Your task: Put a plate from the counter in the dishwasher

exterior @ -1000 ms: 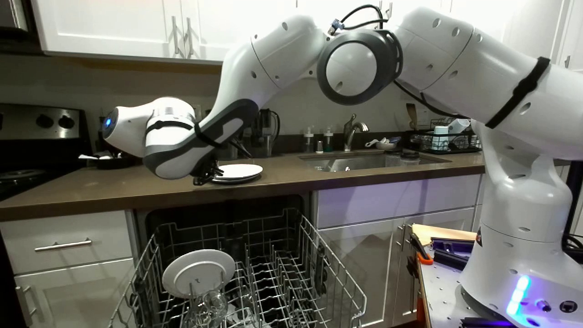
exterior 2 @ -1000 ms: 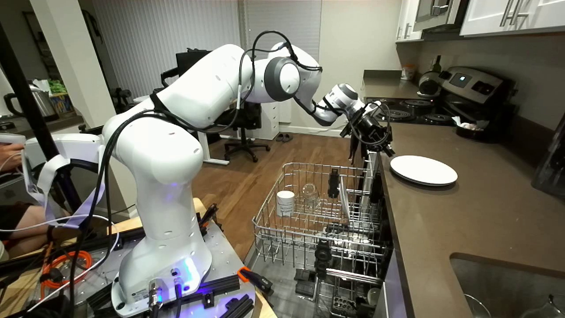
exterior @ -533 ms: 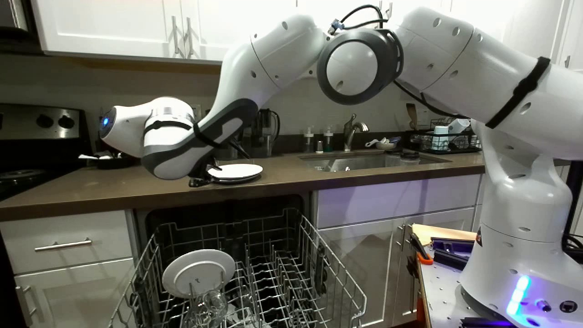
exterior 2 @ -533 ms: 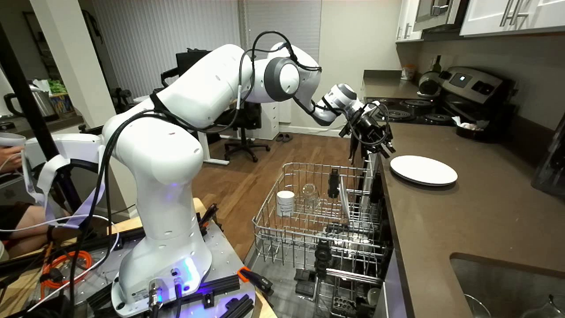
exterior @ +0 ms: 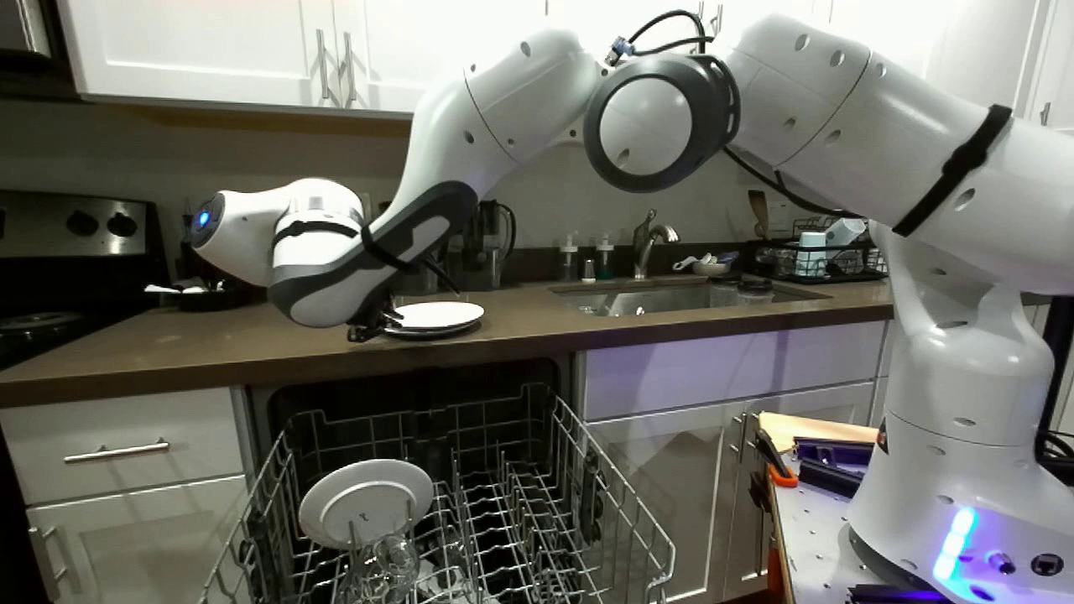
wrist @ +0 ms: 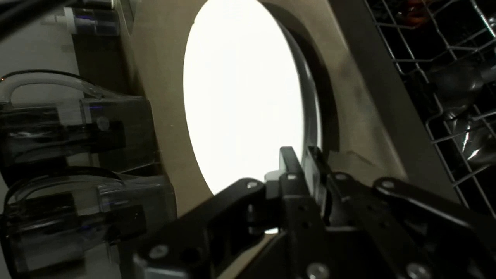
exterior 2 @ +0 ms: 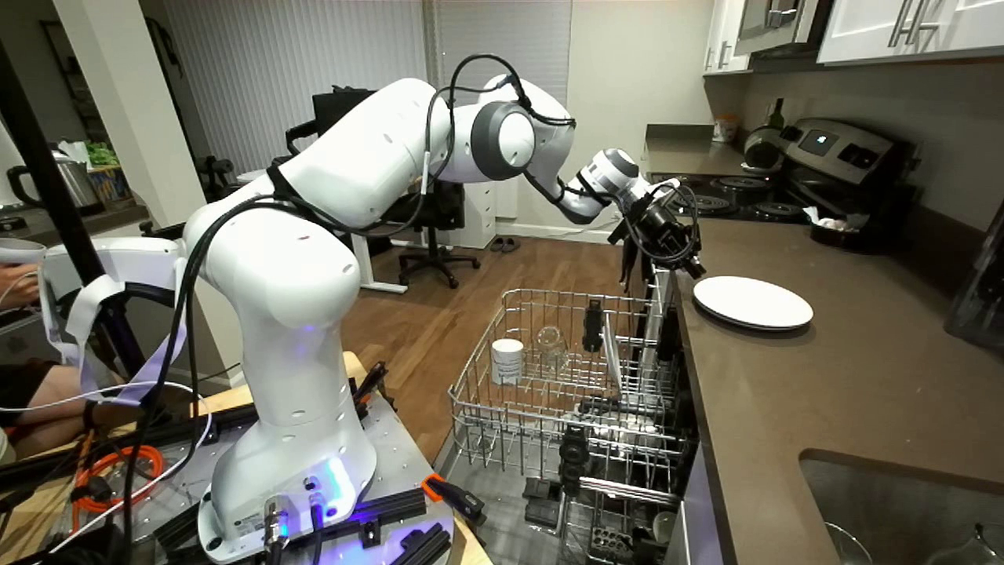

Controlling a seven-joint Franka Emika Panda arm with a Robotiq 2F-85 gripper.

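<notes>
At the far left of an exterior view I have the stove (exterior: 75, 243), next to the end of the brown desk (exterior: 201, 344). Then comes my arm's wrist (exterior: 315, 252), tipped down toward the desk's front edge. Below it, in the dishwasher (exterior: 503, 377), a white dish (exterior: 367, 499) leans on edge with clear glasses (exterior: 390, 562) just in front.

My fingers (wrist: 287, 157) are at the stove-side end of the plate (exterior: 440, 315). In the wrist view they stand nearly together with a narrow gap; one overlaps the white face, the other the rim side. I can't tell whether they touch the plate or have its rim between them. The plate lies flat on the desk in both exterior views, and a second rim (wrist: 319, 124) shows beneath it from the wrist.

Further right I see a clear pitcher (exterior: 489, 252), two pump bottles (exterior: 604, 264), the faucet (exterior: 644, 243) behind the sink (exterior: 654, 299), a black dish rack (exterior: 780, 273) holding a pale blue cup (exterior: 810, 252), and last my arm's base (exterior: 956, 403), its strip glowing blue.
</notes>
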